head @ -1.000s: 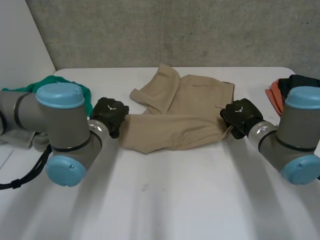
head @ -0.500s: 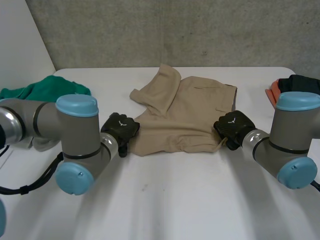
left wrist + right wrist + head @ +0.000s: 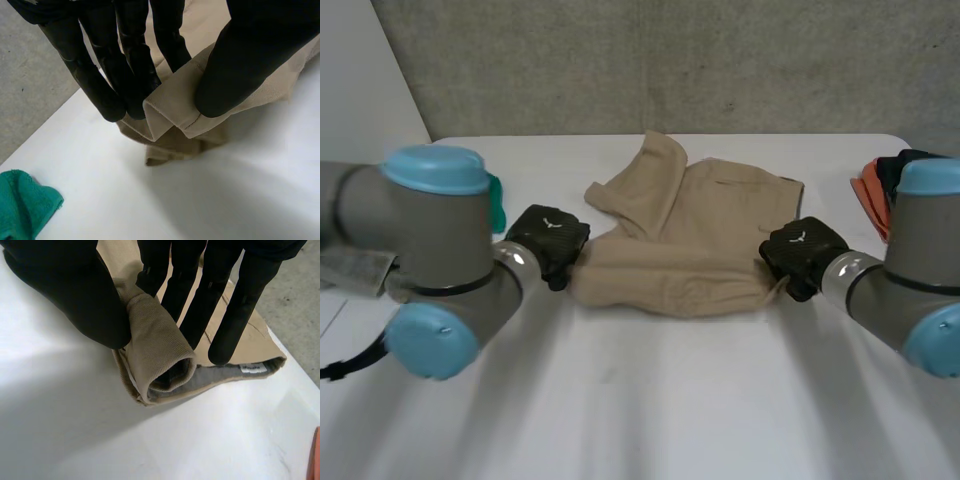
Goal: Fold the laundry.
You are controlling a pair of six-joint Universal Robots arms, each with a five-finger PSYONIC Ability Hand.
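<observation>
A tan pair of shorts [image 3: 690,240] lies folded across the middle of the white table [image 3: 650,400], with one flap standing up at its far side. My left hand [image 3: 550,240] is at the near left end of the garment. In the left wrist view its fingers [image 3: 125,65] and thumb pinch a doubled hem of the tan cloth [image 3: 172,107]. My right hand [image 3: 803,255] is at the near right end. In the right wrist view the thumb [image 3: 75,295] and fingers pinch a rolled fold of the tan cloth [image 3: 160,355] at the waistband.
A green cloth [image 3: 496,200] lies behind my left arm, and the green cloth [image 3: 22,205] also lies past the left hand's fingertips. A grey cloth [image 3: 350,270] is at the far left. Orange and black clothes [image 3: 875,180] sit at the table's right edge.
Both hands kept their hold on the garment's ends. The left hand swung toward me and back, the right moved slightly, and the shorts shifted a little to the right.
</observation>
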